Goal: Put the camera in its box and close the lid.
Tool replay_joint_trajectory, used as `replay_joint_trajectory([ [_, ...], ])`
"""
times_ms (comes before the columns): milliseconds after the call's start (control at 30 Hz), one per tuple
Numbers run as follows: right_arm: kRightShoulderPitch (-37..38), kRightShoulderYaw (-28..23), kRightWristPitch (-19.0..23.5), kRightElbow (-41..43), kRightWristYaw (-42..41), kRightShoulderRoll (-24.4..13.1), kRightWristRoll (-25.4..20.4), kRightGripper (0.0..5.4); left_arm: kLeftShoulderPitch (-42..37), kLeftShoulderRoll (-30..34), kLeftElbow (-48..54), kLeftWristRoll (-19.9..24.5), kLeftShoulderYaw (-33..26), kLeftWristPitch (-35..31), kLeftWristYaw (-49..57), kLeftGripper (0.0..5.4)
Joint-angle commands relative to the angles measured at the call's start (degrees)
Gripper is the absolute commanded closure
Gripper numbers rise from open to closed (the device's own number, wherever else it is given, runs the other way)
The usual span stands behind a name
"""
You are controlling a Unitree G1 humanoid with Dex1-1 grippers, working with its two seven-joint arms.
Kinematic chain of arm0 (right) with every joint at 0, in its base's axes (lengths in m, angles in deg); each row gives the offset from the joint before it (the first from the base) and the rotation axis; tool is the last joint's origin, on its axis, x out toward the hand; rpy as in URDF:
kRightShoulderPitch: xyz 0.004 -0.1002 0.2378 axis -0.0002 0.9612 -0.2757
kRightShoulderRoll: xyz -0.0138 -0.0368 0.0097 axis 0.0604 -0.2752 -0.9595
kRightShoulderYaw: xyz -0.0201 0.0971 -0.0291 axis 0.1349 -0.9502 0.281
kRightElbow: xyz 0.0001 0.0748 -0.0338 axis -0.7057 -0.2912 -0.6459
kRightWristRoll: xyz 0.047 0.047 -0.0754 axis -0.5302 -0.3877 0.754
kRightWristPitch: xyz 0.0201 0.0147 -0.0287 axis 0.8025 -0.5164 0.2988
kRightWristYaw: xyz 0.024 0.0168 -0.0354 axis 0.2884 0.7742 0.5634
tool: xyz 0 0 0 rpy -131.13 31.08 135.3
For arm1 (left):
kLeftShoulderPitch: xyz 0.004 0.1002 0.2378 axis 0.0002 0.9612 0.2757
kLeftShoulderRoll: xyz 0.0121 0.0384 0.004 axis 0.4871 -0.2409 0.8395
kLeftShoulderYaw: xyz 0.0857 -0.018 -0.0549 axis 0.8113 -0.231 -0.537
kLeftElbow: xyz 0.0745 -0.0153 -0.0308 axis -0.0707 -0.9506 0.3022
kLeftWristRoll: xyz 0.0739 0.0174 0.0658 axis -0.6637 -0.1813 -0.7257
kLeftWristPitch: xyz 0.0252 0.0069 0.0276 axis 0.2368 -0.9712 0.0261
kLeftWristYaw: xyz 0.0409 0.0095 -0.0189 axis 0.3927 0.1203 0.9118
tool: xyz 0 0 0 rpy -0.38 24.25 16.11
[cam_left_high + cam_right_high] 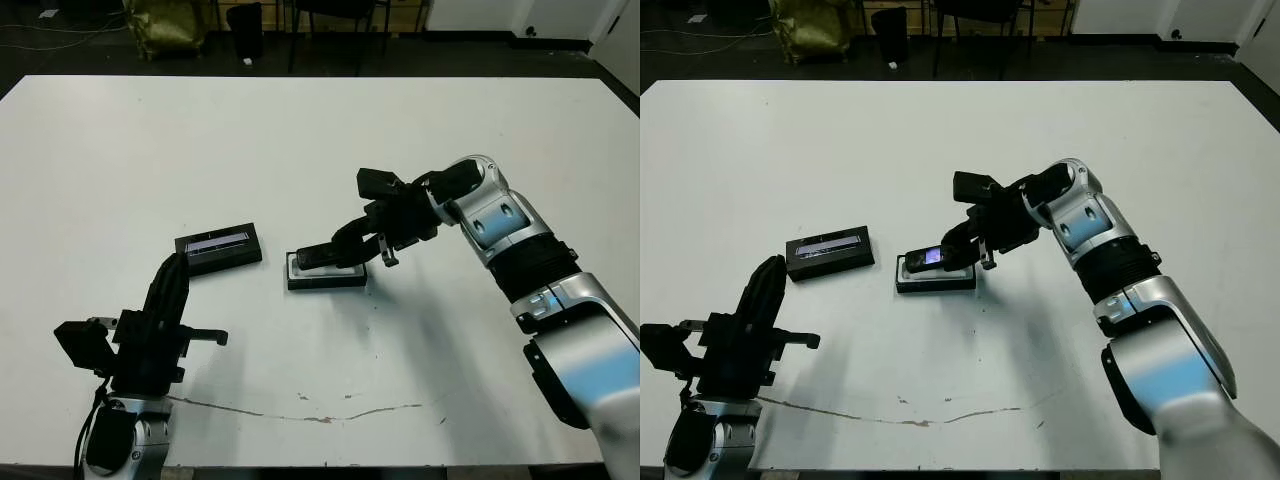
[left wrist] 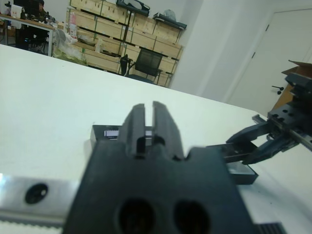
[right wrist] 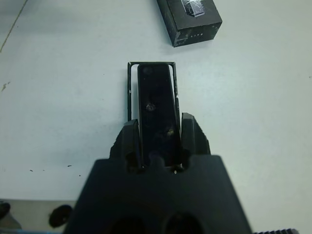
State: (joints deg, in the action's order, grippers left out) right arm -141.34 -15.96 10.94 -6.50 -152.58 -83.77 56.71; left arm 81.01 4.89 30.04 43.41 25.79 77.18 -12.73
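A wide white desk (image 1: 300, 140), faintly scuffed along its near edge, is filling a room lined with stacked crates. The right hand (image 3: 157, 131) is gripping the camera (image 3: 157, 105) over the box (image 1: 327, 277); the lid (image 1: 218, 248) is lying beside it. The left hand (image 2: 148, 127) is idling, fingers together.

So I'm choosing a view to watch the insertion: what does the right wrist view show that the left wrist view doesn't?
Only the right wrist view looks straight down the camera, shut in the right claw, lined up over the box. Only the left wrist view shows the left claw, shut and empty, plus crates and a chair beyond the table. Both show the lid lying apart on the table.
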Motion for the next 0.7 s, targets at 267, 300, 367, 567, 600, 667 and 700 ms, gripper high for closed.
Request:
replay_joint_trajectory([
  [267,0.7,1.3,-0.4,-2.0,0.6,1.1,1.9,4.92,0.9,0.0,0.2,0.4,0.0,-1.2,0.4,5.4],
  [300,0.8,1.4,-0.2,-2.0,0.7,1.2,2.1,4.92,0.9,0.0,0.0,0.2,0.0,-0.8,0.3,5.4],
  [367,0.8,1.6,0.3,-1.8,0.8,1.4,2.3,4.92,0.9,-0.1,0.0,0.0,0.0,-0.8,0.5,5.4],
  [567,1.2,2.0,2.8,-0.8,1.3,1.9,3.0,4.92,1.2,-0.3,0.4,0.7,0.1,-1.6,0.5,5.4],
  [600,1.3,2.1,3.0,-0.7,1.4,2.0,2.9,4.92,1.3,-0.3,0.5,0.8,0.1,-1.7,0.5,5.4],
  [667,1.4,2.0,2.7,-1.1,1.2,2.4,2.6,4.92,1.2,-0.4,0.3,0.6,0.2,-1.4,0.7,5.4],
  [700,1.4,2.0,3.1,-1.4,1.0,2.7,2.3,4.92,1.1,-0.4,0.0,0.3,0.2,-1.1,0.6,5.4],
])
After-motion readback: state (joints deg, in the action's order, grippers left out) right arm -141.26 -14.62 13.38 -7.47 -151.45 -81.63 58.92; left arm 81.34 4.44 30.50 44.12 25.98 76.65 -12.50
